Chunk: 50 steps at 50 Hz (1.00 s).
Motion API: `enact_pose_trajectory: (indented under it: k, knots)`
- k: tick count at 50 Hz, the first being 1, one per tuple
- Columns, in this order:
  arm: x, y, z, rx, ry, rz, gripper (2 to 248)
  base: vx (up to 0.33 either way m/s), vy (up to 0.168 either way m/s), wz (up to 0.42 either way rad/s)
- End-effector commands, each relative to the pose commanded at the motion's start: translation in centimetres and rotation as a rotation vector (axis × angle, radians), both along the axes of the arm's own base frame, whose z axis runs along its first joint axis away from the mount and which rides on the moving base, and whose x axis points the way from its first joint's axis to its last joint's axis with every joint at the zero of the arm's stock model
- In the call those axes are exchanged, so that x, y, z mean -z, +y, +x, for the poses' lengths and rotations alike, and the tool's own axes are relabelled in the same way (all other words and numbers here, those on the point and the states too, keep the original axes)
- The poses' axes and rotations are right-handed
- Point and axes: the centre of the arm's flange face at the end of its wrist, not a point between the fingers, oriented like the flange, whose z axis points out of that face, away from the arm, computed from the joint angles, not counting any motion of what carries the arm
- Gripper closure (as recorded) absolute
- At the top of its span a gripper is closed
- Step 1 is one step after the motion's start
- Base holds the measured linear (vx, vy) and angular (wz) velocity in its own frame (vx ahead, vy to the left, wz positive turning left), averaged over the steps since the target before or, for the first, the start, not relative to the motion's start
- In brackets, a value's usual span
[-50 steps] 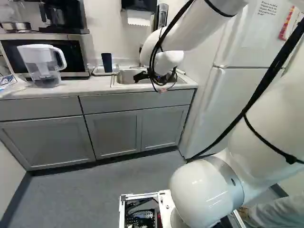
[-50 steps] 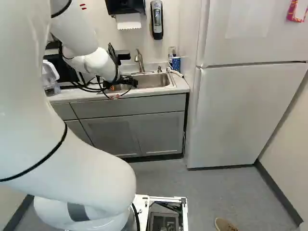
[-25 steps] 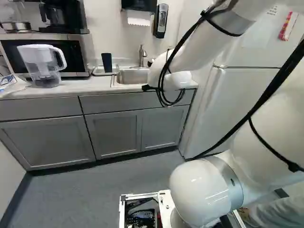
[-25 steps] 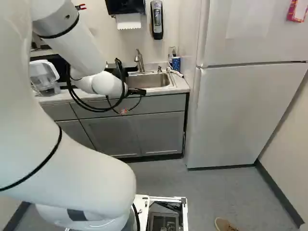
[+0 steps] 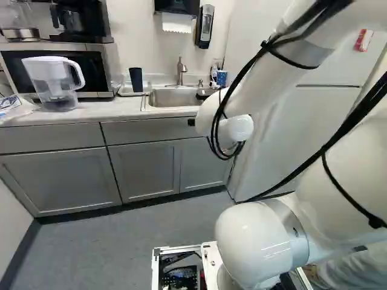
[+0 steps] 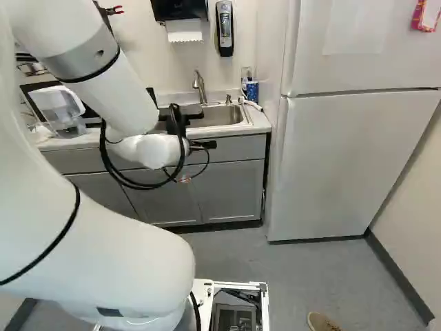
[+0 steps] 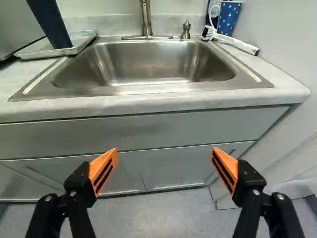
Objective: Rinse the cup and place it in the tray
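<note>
The dark cup [image 7: 49, 22] stands on the tray [image 7: 79, 42], its narrower end down, on the surface [image 7: 114, 103] just beside the sink [image 7: 148, 62]. The tool [image 6: 203, 145] has its two fingers spread wide apart, orange pads [image 7: 103, 171] facing each other, with nothing between them. In the wrist view the cabinets [image 7: 124, 129] lie ahead of the fingers, and the sink is farther on, above them. The faucet [image 7: 146, 17] rises behind the sink, with a small pump [image 7: 185, 29] beside it. At the sink's rear corner, on the side away from the tray, a brush [image 7: 240, 44] lies near a dotted cup [image 7: 229, 17]. At the left of the left base view, a clear pitcher [image 5: 51, 75] stands in front of the microwave [image 5: 94, 75], which carries a coffee maker [image 5: 72, 21]. The fridge [image 6: 344, 165] fills much of the right base view's right side.
</note>
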Motion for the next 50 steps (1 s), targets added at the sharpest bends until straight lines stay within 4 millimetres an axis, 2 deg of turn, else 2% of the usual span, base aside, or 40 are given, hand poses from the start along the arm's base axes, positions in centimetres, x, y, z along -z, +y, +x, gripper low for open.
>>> enact_pose_trajectory:
  k: [26,50]
  knots:
    - [3.0,-1.2,-3.8,0.015,-0.065,0.007,3,0.0,0.0,0.0]
    - [4.4,-1.7,-6.0,0.02,-0.098,0.014,3,0.0,0.0,0.0]
